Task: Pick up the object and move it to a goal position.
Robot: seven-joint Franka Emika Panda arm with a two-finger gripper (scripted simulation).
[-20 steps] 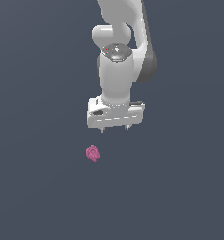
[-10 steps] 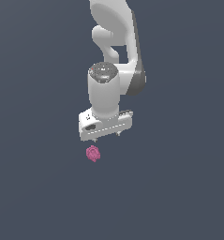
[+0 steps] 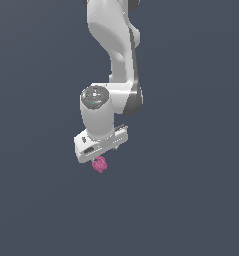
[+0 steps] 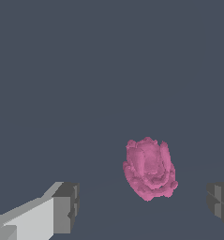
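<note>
The object (image 3: 99, 164) is a small pink, knobbly blob lying on the flat dark grey floor. In the exterior view it peeks out just under the white gripper (image 3: 102, 156), which hangs right above it and hides part of it. The wrist view shows the object (image 4: 149, 168) large, sitting between the two grey fingertips (image 4: 66, 207), nearer the one at the picture's other edge. The gripper (image 4: 144, 206) is open, with a wide gap, and neither finger touches the blob.
The white arm (image 3: 113, 60) rises from the gripper to the top of the exterior view. A plain dark grey floor (image 3: 191, 200) lies all round, with no other objects in sight.
The gripper has travelled toward the exterior view's left and down, from beside and above the object to directly over it. The object has stayed where it was.
</note>
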